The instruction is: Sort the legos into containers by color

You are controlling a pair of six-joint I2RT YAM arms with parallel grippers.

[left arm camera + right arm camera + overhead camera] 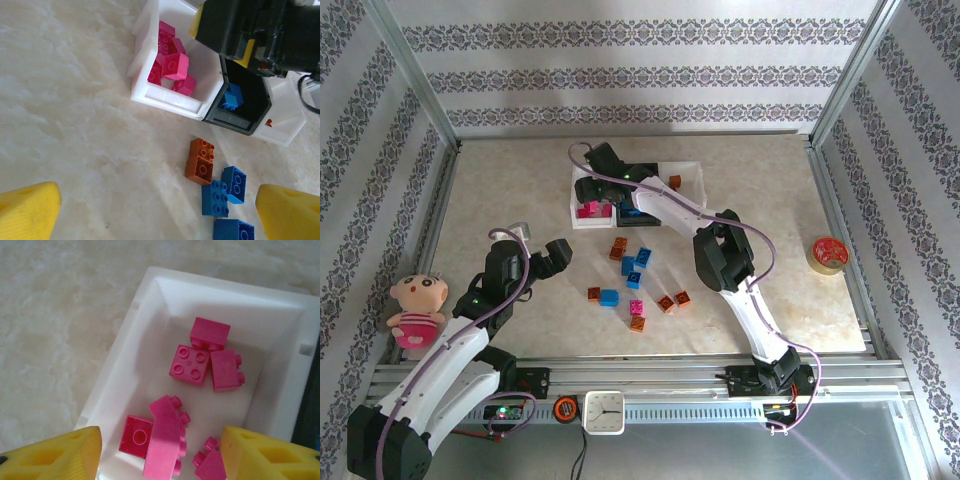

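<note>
Yellow fingertips (55, 455) of the right gripper (160, 455) stand spread wide over the left white bin (150, 300), gripping nothing. One tilted pink brick (162, 435) lies between them, touching neither finger. Several more pink legos (190, 365) lie in the same bin.

Left gripper (157, 215) hangs released and empty above bare table (75, 125), near the loose pile. An orange brick (201, 159) lies there, touching blue bricks (225, 192) just beside it.

From the left wrist view the containers sit joined in a row: white bin with pink, black bin (235, 122) in the middle with blue bricks (231, 97), then another white bin (287, 125).

From the top view the far white bin holds an orange brick (674, 181). About a dozen loose legos (635, 265), blue, orange and pink, are scattered mid-table between the arms.
</note>
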